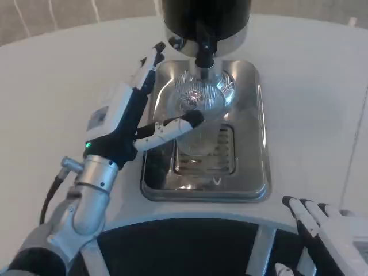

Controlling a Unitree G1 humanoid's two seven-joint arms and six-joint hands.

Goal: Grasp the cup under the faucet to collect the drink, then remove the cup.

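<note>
A clear ribbed cup (198, 106) stands upright on the steel drip tray (253, 144), directly under the black faucet (204, 54) of the dark drink dispenser (206, 17) at the far end of the tray. The glare on the cup's mouth makes it hard to tell whether any drink is inside. The left hand (135, 123) reaches in from the left side and is open, not holding the cup: one of its fingers (172, 126) reaches across in front of the cup with its black tip at the cup's front, while the others run up along the cup's far left side toward the dispenser base. The slotted grate (221, 150) of the tray lies under the cup. The tray itself rests on the white table (57, 75). The right hand (328, 230) hovers at the near right edge of the table, well apart from the tray, holding nothing, its black-tipped fingers stretched out and slightly spread
</note>
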